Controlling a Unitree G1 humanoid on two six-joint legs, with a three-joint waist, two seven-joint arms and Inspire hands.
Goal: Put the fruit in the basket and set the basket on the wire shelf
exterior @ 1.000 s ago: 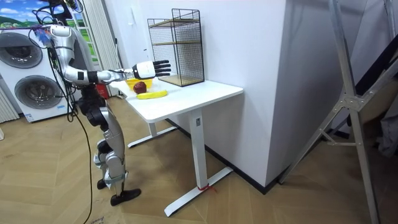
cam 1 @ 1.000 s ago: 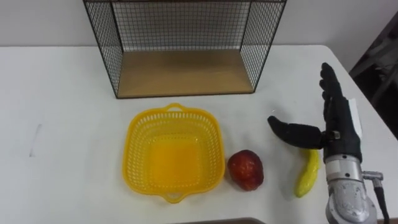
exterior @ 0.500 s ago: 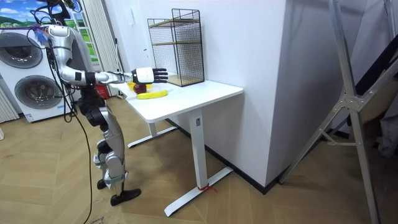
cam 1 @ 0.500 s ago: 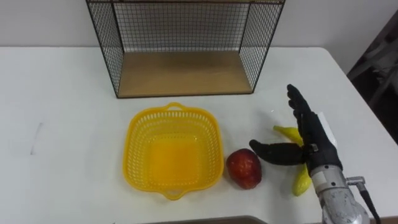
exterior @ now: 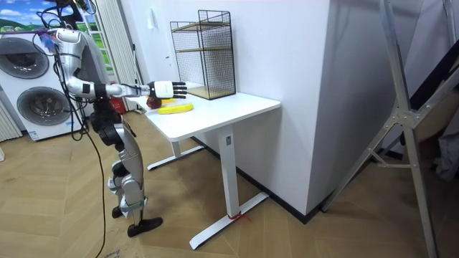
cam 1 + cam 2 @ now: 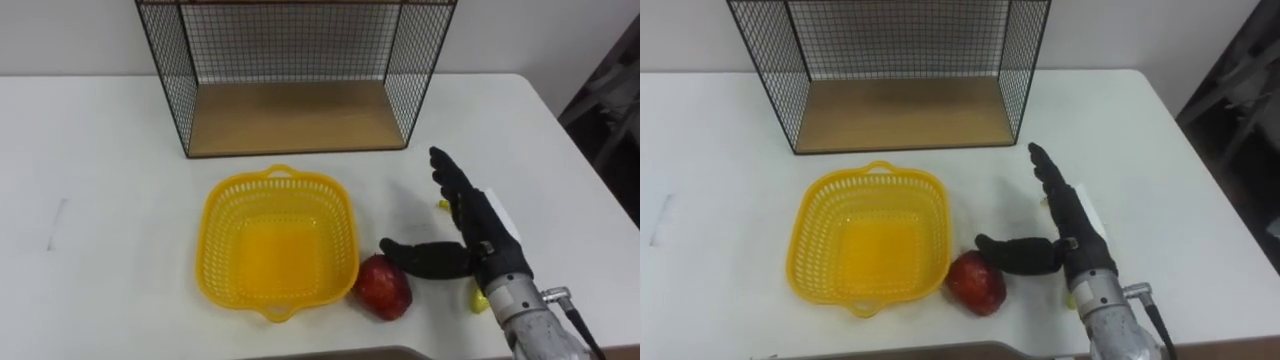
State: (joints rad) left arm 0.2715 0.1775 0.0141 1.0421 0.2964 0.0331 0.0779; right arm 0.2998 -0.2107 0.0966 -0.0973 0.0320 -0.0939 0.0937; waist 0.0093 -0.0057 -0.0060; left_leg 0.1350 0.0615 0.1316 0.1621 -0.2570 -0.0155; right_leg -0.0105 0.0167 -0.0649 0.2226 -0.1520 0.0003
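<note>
The apple (image 6: 383,286) lies on the table (image 6: 100,150) just beside the basket's front right corner. You have nothing in the basket (image 6: 275,250) yet, and its floor is bare. The banana (image 6: 478,300) lies farther right of the basket, mostly hidden under the right hand (image 6: 470,235). That hand hovers with its fingers straight and its thumb spread toward the apple, holding nothing. The wire shelf (image 6: 295,118) stands behind the basket. I judge no step done: both fruits, then moving the basket, remain.
</note>
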